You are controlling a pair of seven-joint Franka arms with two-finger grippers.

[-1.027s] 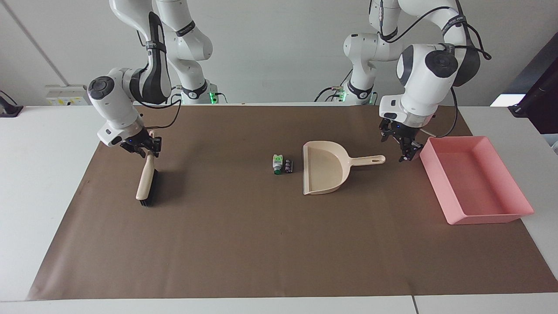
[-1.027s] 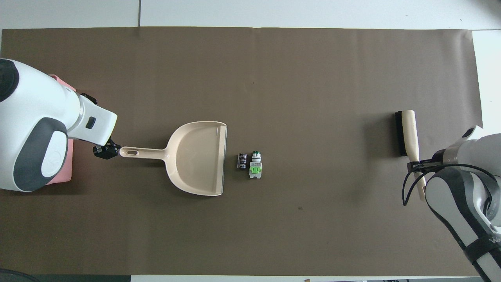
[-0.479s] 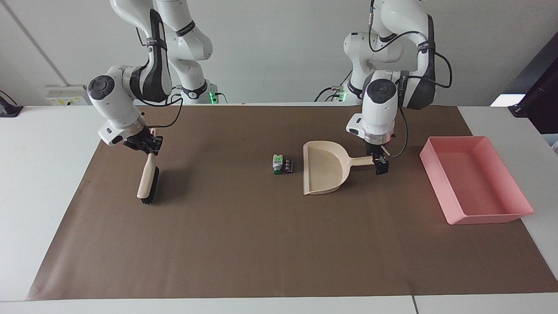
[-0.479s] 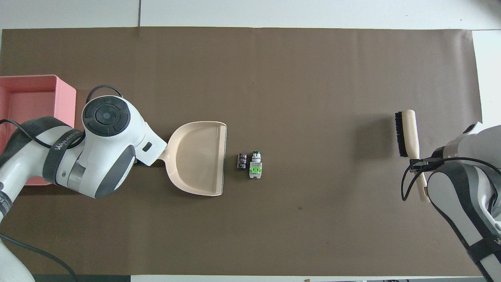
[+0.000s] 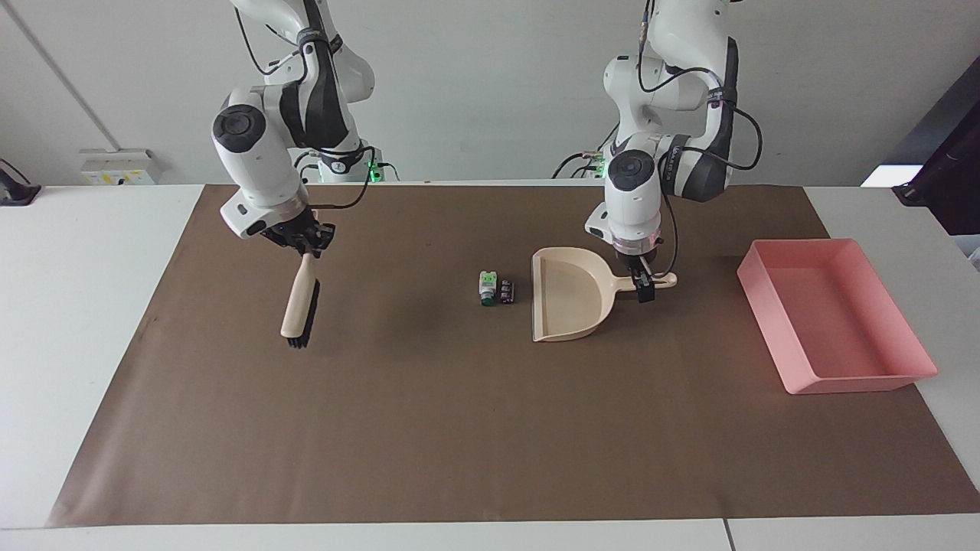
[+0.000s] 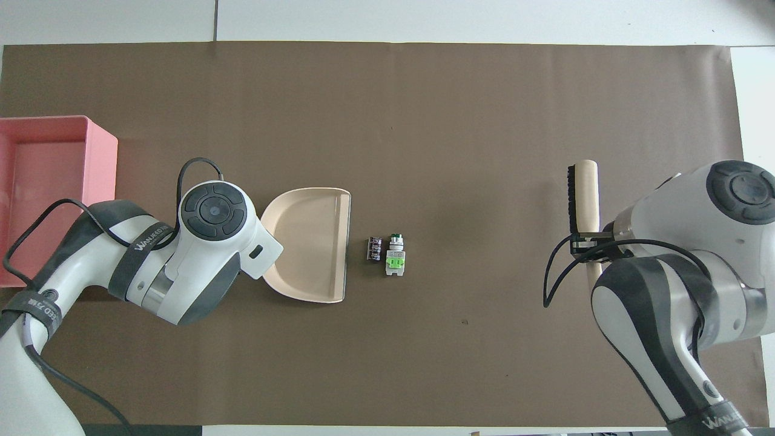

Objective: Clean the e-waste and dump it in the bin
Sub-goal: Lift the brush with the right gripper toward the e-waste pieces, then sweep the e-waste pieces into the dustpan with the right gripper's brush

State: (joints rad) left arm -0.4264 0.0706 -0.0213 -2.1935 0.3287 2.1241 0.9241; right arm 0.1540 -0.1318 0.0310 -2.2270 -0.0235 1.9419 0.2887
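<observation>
As brush (image 5: 299,304) lifts, left hand (image 5: 643,288) shifts

Readable text: strap lettering only.
You can read "WANJEED" on the left arm's dark strap (image 6: 145,239); the right arm's strap (image 6: 720,418) shows a similar, partly cut word.

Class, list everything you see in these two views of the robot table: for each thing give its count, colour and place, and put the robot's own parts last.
E-waste parts: two, one white-and-green, one black with white marks; side by side on the mat, beside the dustpan's open edge.
Dustpan: one, beige; flat on the mat between the parts and the bin.
Bin: one, pink; at the left arm's end of the table.
Brush: one, beige handle, black bristles; held above the mat.
Mat: one, brown; covering the white table.
Left gripper: at the dustpan's handle.
Right gripper: shut on the brush's handle.
</observation>
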